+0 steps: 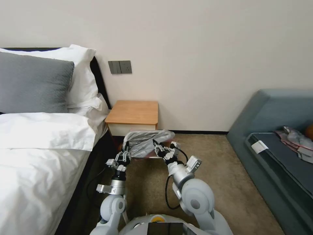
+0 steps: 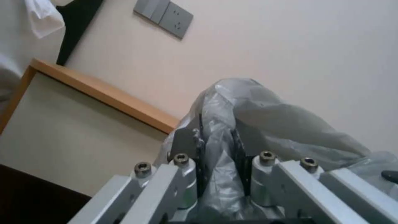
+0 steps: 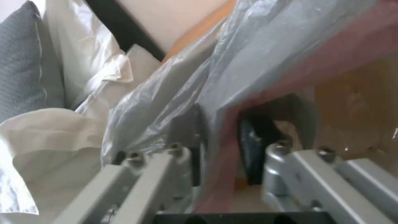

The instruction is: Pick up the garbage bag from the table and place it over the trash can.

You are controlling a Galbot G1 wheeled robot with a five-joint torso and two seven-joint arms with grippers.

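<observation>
We see the garbage bag stretched between our two grippers, hanging in the air just in front of the nightstand, below its tabletop edge. The left gripper has its fingers closed on one side of the wrinkled grey film (a fold is pinched between the pads). The right gripper has its fingers clamped on the other side, where the plastic shows a pinkish tint. The bed lies to our left, the blue-grey sofa to our right.

No readable text, label, brand or number anywhere — nothing legible on any surface.
</observation>
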